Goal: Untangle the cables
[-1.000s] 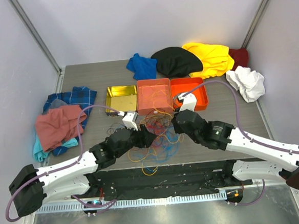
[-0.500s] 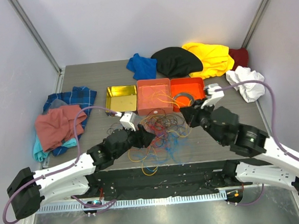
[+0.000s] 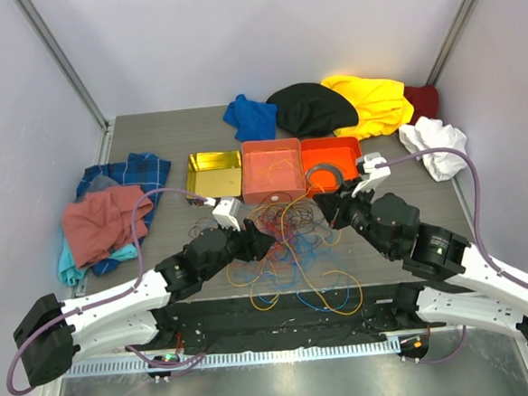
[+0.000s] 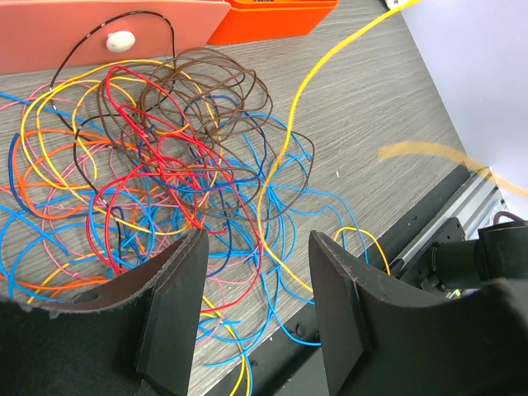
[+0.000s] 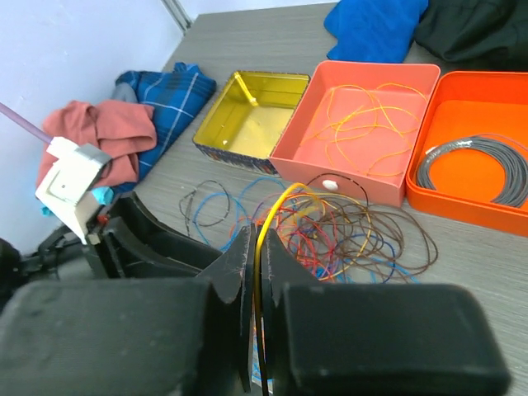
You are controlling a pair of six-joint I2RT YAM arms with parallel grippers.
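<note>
The surface [image 3: 151, 138] looked like grey wood-grain laminate, matt and faintly ribbed. The cables [image 4: 165, 157] had smooth plastic sheathing with a slight sheen. Toward the far edge, the yellow tin [image 5: 247, 124] was glossy metal, bright and reflective inside. The salmon tray [image 5: 338, 177] and the orange tray [image 5: 474, 107] were smooth plastic with a dull finish, and the grey coil [image 5: 426, 171] looked matt and rubbery. The cloths [image 3: 103, 223] at the left edge were soft, matt fabric, and so was the wrinkled white cloth [image 3: 434, 147] at the right edge. The jaws were matt black plastic, finely grained. The left arm [image 3: 117, 303] wore glossy white shells.
</note>
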